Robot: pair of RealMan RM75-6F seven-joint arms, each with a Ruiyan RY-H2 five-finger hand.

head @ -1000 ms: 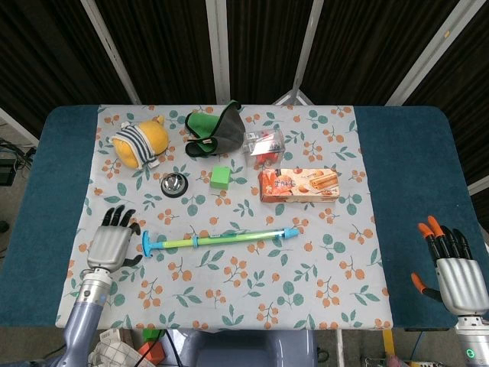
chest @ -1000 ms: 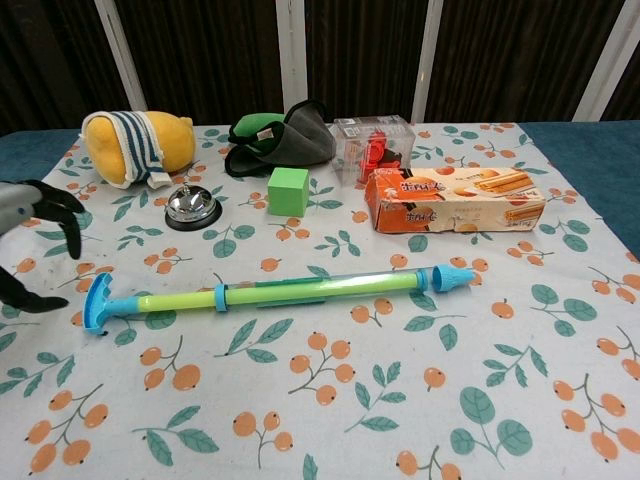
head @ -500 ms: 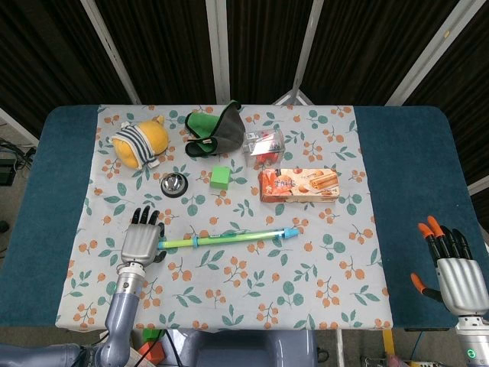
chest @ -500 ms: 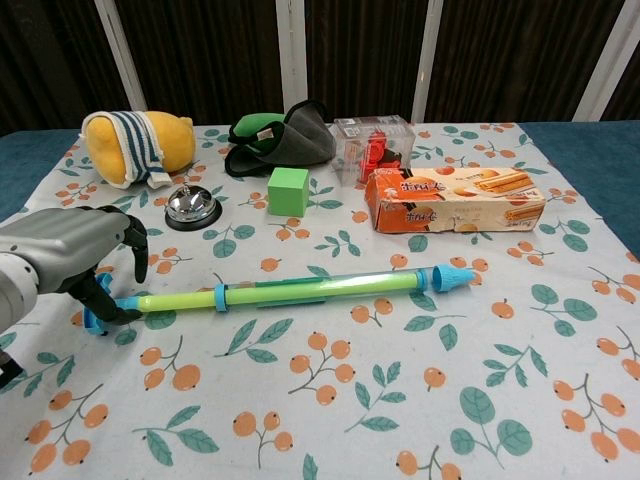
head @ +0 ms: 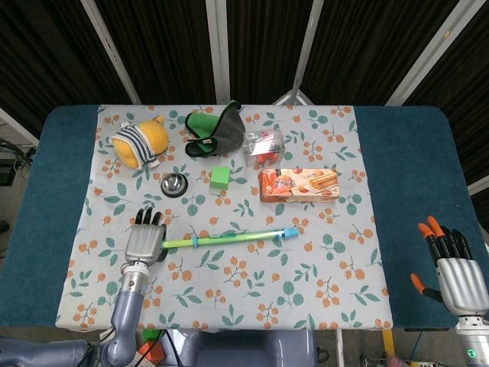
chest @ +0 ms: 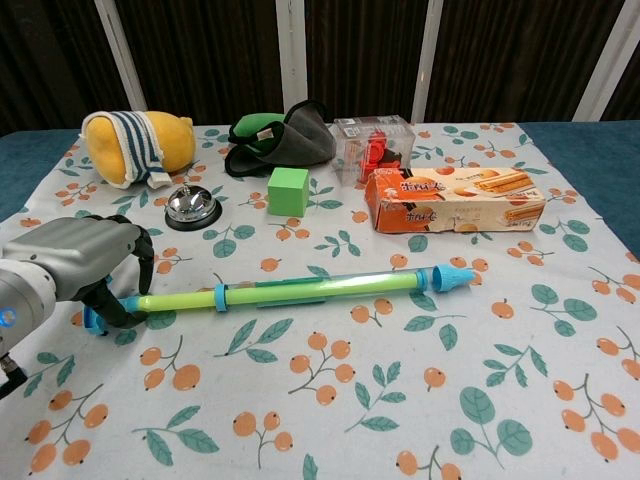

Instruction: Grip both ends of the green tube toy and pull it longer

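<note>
Standing here watching: the left hand (chest: 70,265) is down over the left tip of the green tube toy (head: 229,238), fingers (chest: 135,240) curled over the blue T-shaped end. From the chest view it looks like they're wrapping it, but I can't tell if it's an actual firm hold or just resting on top.

The toy lies flat on the flowery surface (head: 306,290), near the front, running left to right with a slight tilt. There's a blue ring (chest: 221,297) partway along and a blue flared cap (chest: 447,277) on the right end. My guess is it's light, stiff plastic, a telescoping thing, smooth and probably a bit slippery on the green shaft. So the blue ends are the places to grab, since the T and the flare give the fingers something to pull against.

Container stuff behind it: a clear plastic box (chest: 372,140) with something red inside, can't make out what. Next to that is a biscuit box (chest: 455,198), closed.

Way off on the right, the right hand (head: 456,269) sits at the surface's edge, well apart from the toy, fingers spread and holding nothing. It'll need to come across to that flared cap.
</note>
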